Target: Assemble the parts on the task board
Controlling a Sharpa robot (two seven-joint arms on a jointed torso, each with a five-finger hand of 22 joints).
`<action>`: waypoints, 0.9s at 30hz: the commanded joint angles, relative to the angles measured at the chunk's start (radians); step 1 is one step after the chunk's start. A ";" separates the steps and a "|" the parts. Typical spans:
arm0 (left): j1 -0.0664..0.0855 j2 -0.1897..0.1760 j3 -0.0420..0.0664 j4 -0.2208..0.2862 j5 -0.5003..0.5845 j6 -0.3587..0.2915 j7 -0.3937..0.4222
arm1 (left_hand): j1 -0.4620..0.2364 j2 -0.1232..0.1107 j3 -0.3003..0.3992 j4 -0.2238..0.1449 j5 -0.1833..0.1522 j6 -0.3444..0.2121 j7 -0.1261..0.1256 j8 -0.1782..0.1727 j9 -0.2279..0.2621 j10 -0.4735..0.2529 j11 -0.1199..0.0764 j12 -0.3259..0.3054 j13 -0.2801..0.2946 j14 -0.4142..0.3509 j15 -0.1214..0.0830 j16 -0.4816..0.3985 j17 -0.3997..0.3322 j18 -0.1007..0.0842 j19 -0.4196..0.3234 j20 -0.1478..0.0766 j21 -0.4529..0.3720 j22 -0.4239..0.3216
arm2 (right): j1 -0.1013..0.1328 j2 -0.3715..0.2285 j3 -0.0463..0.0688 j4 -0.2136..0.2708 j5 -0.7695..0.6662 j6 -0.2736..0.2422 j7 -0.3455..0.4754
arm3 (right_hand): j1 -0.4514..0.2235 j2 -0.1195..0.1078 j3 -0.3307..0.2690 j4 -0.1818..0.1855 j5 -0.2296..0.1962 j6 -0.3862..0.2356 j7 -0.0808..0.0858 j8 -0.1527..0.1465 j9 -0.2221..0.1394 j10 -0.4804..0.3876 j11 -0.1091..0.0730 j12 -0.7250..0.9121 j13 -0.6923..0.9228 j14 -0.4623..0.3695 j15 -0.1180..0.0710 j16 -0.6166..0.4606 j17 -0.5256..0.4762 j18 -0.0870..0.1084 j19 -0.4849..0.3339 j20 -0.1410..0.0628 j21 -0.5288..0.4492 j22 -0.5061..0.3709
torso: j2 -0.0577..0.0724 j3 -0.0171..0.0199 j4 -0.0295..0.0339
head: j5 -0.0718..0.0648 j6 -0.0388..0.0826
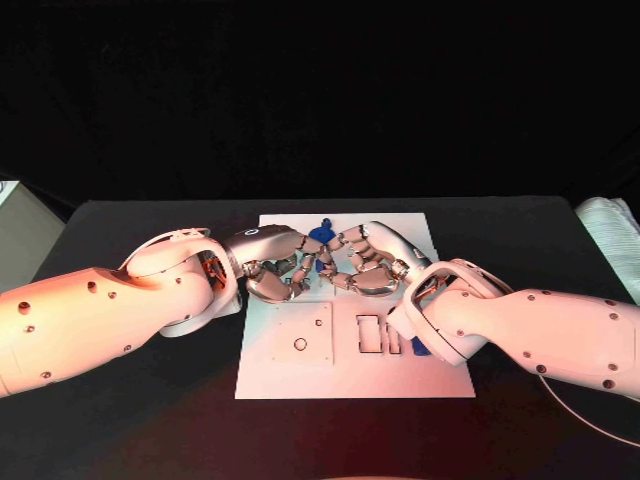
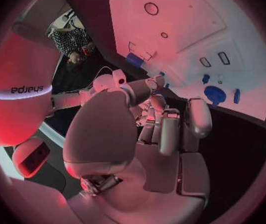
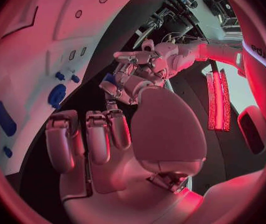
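Your blue part (image 1: 320,235) sits right between the two hands, at their fingertips, above the far half of the white board (image 1: 299,370). The left hand (image 1: 273,262) and the right hand (image 1: 366,260) meet there with fingers curled inward. Which one actually grips the piece you cannot tell, since the fingers crowd it. Likely they face each other so one can steady while the other turns or passes it.

On the board beyond the left hand's fingers lie a round blue disc (image 2: 214,93) and smaller blue pieces (image 2: 205,78), waiting. Nearer you, behind both hands, are the rectangular slots (image 1: 368,335). The board rests on the black desk (image 1: 118,420).
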 commanded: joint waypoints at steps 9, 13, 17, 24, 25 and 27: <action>0.000 0.003 0.000 0.006 0.013 -0.021 0.022 | -0.010 0.002 0.003 0.005 0.006 0.000 -0.007 -0.007 -0.002 0.003 0.001 0.005 0.000 0.026 -0.003 0.005 0.120 -0.016 0.007 0.001 0.005 0.001 | 0.001 0.005 0.001 -0.011 -0.005 0.015 0.001 | 0.005 0.002 0.001 -0.008 0.004 -0.001 -0.005 0.004 0.001 0.023 0.004 0.006 0.172 0.104 -0.001 0.003 0.261 -0.007 0.105 -0.004 0.004 0.263 | -0.001 -0.0014 0.0009 | -0.002 0.000; 0.000 0.002 0.000 0.009 0.032 -0.060 0.047 | -0.009 0.002 0.004 0.004 0.006 -0.001 -0.008 -0.008 -0.003 0.004 0.001 0.007 0.002 0.027 -0.003 0.005 0.120 -0.016 0.007 0.001 0.005 0.001 | 0.001 0.008 0.001 -0.018 -0.005 0.015 0.000 | 0.005 0.002 0.001 -0.008 0.004 -0.001 -0.005 0.004 0.001 0.023 0.004 0.006 0.172 0.104 -0.001 0.003 0.261 -0.007 0.105 -0.004 0.004 0.263 | 0.000 -0.0022 0.0006 | -0.003 0.002; -0.001 0.000 0.000 0.015 0.058 -0.101 0.075 | 0.000 -0.002 0.004 0.002 0.006 -0.031 -0.021 -0.033 -0.012 -0.014 -0.002 0.005 -0.007 0.022 -0.006 0.004 0.114 -0.014 0.000 -0.003 0.002 -0.007 | 0.001 0.011 0.001 -0.026 -0.005 0.014 0.002 | 0.005 0.002 0.001 -0.008 0.004 -0.001 -0.005 0.004 0.001 0.023 0.004 0.006 0.172 0.104 -0.001 0.003 0.261 -0.007 0.105 -0.004 0.004 0.263 | 0.000 -0.0029 0.0012 | -0.003 0.004; -0.001 -0.015 0.001 0.024 0.135 -0.141 0.114 | 0.013 -0.004 0.004 -0.002 0.007 -0.042 -0.021 -0.044 -0.016 -0.038 -0.002 -0.006 -0.030 0.011 -0.007 -0.001 0.097 -0.010 -0.016 -0.006 -0.003 -0.023 | 0.001 0.012 0.001 -0.030 -0.007 0.014 0.002 | 0.005 0.002 0.001 -0.008 0.004 -0.001 -0.005 0.004 0.001 0.023 0.004 0.006 0.172 0.104 -0.001 0.003 0.261 -0.007 0.105 -0.004 0.004 0.263 | -0.001 -0.0014 0.0011 | -0.003 0.004; -0.001 -0.017 0.001 0.024 0.144 -0.144 0.117 | 0.015 -0.004 0.005 -0.003 0.007 -0.041 -0.020 -0.044 -0.016 -0.038 -0.002 -0.006 -0.029 0.011 -0.007 -0.002 0.096 -0.010 -0.018 -0.006 -0.003 -0.025 | 0.001 0.011 0.001 -0.031 -0.007 0.014 0.003 | 0.005 0.002 0.001 -0.008 0.004 -0.001 -0.005 0.004 0.001 0.023 0.004 0.006 0.172 0.104 -0.001 0.003 0.261 -0.007 0.105 -0.004 0.004 0.263 | -0.001 -0.0013 0.0013 | -0.003 0.004; -0.002 -0.023 0.001 0.025 0.167 -0.148 0.123 | 0.019 -0.002 0.006 -0.005 0.007 -0.037 -0.016 -0.044 -0.015 -0.036 -0.001 -0.006 -0.027 0.010 -0.007 -0.002 0.095 -0.009 -0.020 -0.006 -0.003 -0.026 | 0.001 0.011 0.000 -0.031 -0.007 0.013 0.003 | 0.005 0.002 0.001 -0.008 0.004 -0.001 -0.005 0.004 0.001 0.023 0.004 0.006 0.172 0.104 -0.001 0.003 0.261 -0.007 0.105 -0.004 0.004 0.263 | -0.001 -0.0015 0.0025 | -0.004 0.003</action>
